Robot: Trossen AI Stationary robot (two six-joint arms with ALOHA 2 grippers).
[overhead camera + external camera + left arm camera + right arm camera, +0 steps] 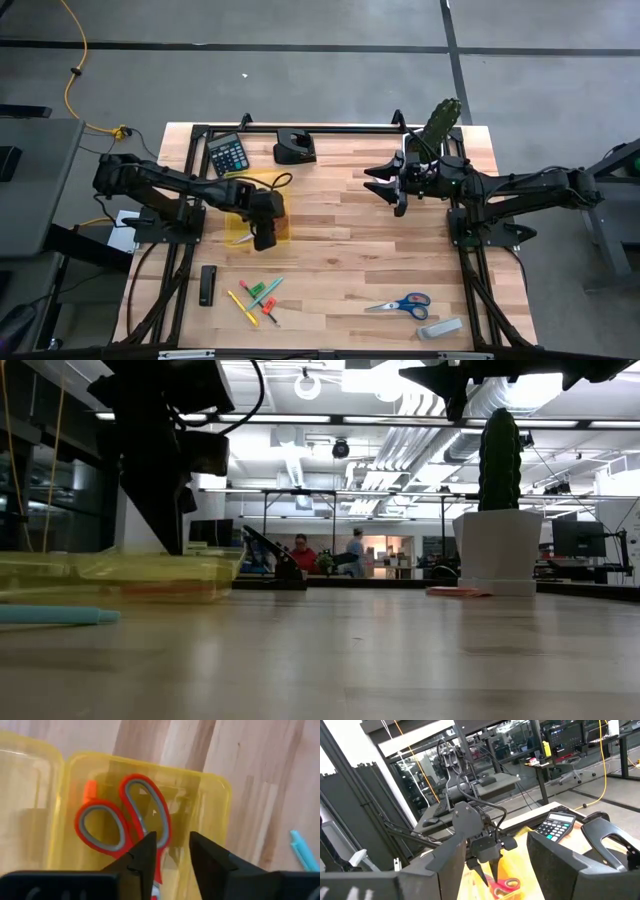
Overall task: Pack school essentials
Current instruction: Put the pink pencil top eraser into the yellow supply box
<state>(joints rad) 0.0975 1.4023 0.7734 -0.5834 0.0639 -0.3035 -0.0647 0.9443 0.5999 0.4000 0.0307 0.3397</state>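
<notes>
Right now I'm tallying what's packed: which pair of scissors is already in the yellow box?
The red-handled scissors lie inside the yellow box, under the left hand. The blue-handled scissors are still out on the table.

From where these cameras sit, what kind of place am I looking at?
Most likely a robotics lab or workshop in a large open hall. A wooden table sits on bare concrete floor, exposed ducts and strip lights run overhead, and desks with monitors and people fill the background.
</notes>
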